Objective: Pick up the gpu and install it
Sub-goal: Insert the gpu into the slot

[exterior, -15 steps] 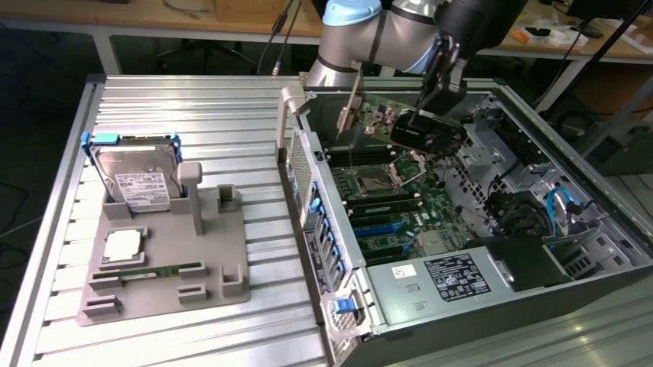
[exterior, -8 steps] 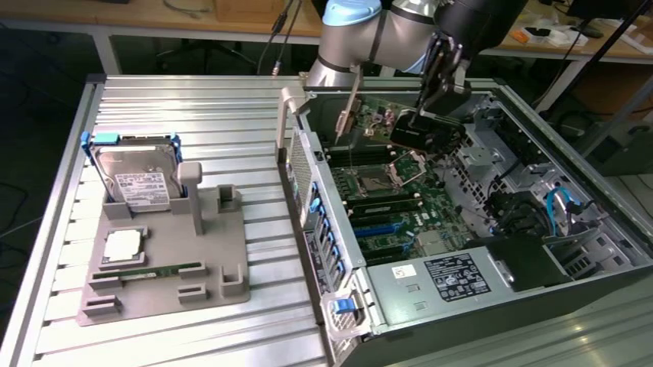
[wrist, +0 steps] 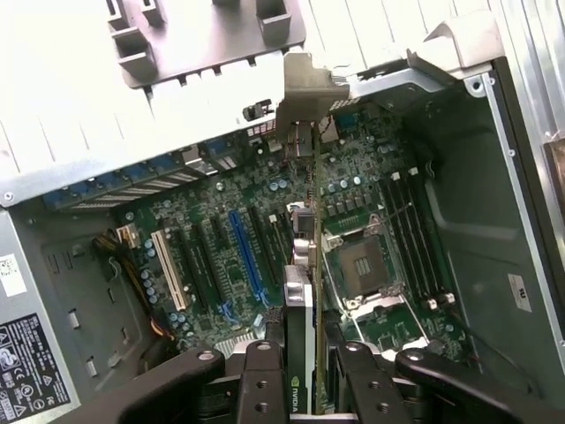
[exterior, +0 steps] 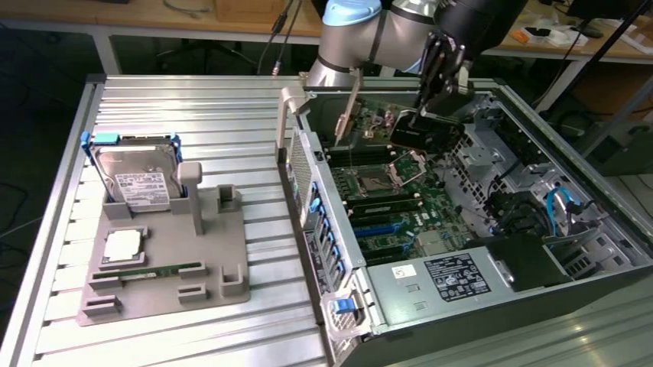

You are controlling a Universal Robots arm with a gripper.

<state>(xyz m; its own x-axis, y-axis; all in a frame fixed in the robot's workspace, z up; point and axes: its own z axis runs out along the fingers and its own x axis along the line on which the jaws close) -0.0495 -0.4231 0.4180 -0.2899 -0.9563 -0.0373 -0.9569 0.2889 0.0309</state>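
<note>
Dark board, thin and flat, long narrow silver bracket (wrist: 308,81) at one end: that's the gpu (wrist: 305,265). The wrist view has it edge-on, with a green-and-white logo patch on the face near the grip. The gripper (wrist: 305,358) has it pinched, black fingers (wrist: 263,375) closed narrow on either flat side, at the end away from the bracket.

In the exterior view the gripper (exterior: 441,105) hangs at about 1 o'clock, over the open computer case (exterior: 571,191). The gpu (exterior: 417,131) is up in the air above the motherboard (exterior: 393,229), card on edge, and its bracket (exterior: 352,107) points toward the case wall between 9 and 10 o'clock from the grip. It sits above the cpu socket (exterior: 374,180) area; not seated in any slot that I can see. Blue expansion slot (wrist: 247,256) and white slot (wrist: 166,265) lie beside the card's line, apart from it.

Grey parts holder (exterior: 164,290) at 8 o'clock on the ribbed aluminium table (exterior: 153,107), well apart from the case. It carries the hard drive (exterior: 138,182) with blue rails, a cpu chip (exterior: 122,245) and a green memory stick (exterior: 153,271).
</note>
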